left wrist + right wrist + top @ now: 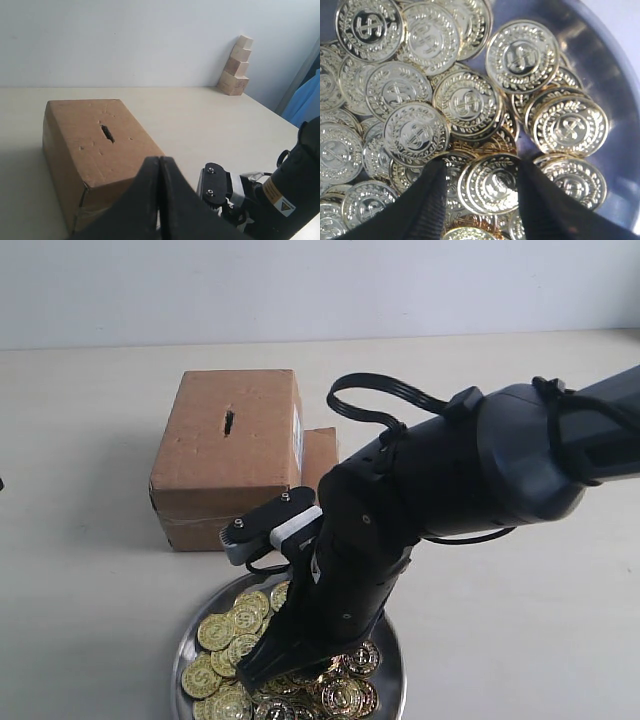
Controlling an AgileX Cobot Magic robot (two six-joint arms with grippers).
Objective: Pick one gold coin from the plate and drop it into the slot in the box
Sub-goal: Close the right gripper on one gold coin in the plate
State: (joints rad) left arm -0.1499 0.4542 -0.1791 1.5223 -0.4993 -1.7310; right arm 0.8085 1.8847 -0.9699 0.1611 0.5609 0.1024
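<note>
The silver plate [395,668] at the front holds a heap of several gold coins [225,638]. My right gripper [262,672] reaches down into the heap. In the right wrist view it [480,162] is open, its fingers [427,200] straddling one gold coin [492,184] that lies flat on the others; bare plate [615,75] shows beside the pile. The brown cardboard box [225,455] stands behind the plate, the dark slot [229,422] in its top. My left gripper [160,161] is shut on nothing, close to the box [95,150] and higher than its slot [107,133].
A loose cardboard flap [318,455] lies against the box's right side. The right arm [480,465] spans the table from the right. A stack of wooden blocks [236,67] stands by the far wall, and a blue object [307,100] is beyond the table edge.
</note>
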